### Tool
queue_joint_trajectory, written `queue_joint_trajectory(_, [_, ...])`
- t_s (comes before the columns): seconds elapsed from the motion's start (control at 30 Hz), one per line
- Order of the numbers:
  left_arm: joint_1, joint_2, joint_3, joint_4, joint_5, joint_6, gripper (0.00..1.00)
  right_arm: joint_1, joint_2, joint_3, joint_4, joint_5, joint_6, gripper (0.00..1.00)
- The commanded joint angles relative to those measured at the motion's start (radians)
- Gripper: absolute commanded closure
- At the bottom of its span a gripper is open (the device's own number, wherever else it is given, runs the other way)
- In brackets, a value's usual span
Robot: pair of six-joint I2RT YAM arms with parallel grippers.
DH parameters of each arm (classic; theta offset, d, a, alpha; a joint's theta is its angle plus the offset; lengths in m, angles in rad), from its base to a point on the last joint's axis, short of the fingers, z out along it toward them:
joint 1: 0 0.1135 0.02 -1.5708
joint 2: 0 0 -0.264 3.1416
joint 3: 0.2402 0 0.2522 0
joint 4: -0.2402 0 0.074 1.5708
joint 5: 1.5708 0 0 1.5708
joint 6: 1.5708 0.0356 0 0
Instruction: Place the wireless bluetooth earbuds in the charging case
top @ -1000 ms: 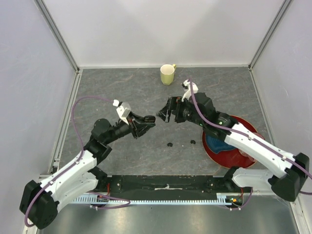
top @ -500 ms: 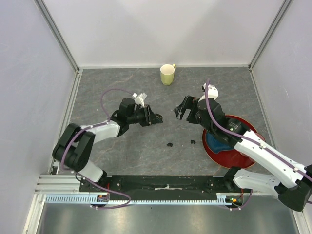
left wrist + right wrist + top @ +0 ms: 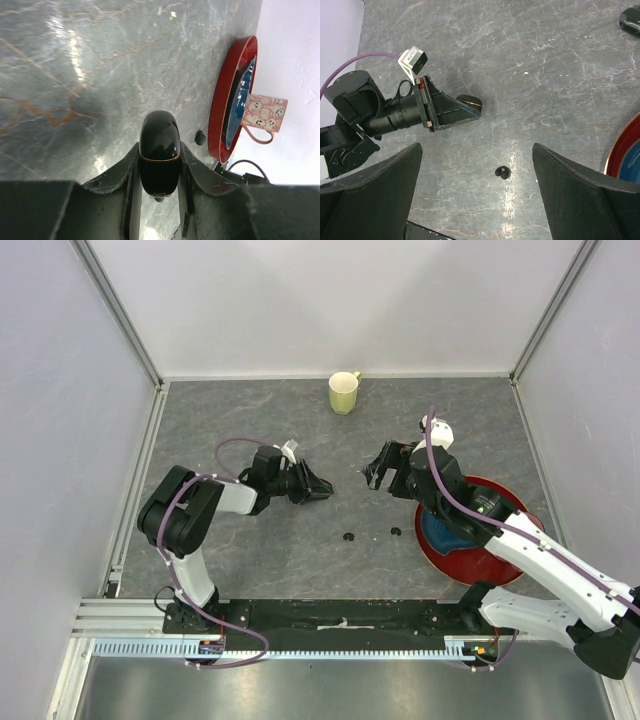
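Between the fingers of the left end effector (image 3: 318,490) the charging case (image 3: 159,145) sits pinched, while the right end effector (image 3: 377,468), spread and empty, has backed away from it, leaving two earbuds (image 3: 348,536) loose on the bench (image 3: 250,420) near both, apparently still to be inserted.

A: How much of the charging case (image 3: 159,132) shows in the left wrist view?
B: Its upper end. Lower down, its sides are hidden by the fingers (image 3: 122,177) of the left end effector (image 3: 159,152).
A: The red plate (image 3: 620,145)?
B: Cut off at the right wrist view's right edge. From above, the right arm (image 3: 530,545) covers part.
A: And the earbuds (image 3: 349,536) on the counter (image 3: 250,420)?
B: Specks in the overhead view's lower middle, too small to tell their shape.
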Motion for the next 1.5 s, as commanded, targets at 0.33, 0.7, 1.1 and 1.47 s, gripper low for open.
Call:
queue_joint_trajectory(0.33, [0.031,0.037,0.041,-0.091,-0.066,-0.008,0.73,-0.009,0.012,-0.006,-0.003,-0.015,-0.009,0.02])
queue_joint_trajectory(0.7, [0.031,-0.005,0.033,-0.191,-0.109,0.058,0.48,-0.013,0.020,-0.006,-0.003,-0.020,-0.011,0.02])
queue_joint_trajectory(1.1, [0.031,-0.121,-0.017,-0.289,-0.174,0.139,0.41,-0.019,0.005,-0.015,-0.007,-0.009,-0.014,0.02])
queue_joint_trajectory(1.47, [0.030,-0.460,-0.112,-0.430,-0.236,0.240,0.39,-0.064,-0.001,-0.049,-0.027,0.040,-0.046,0.02])
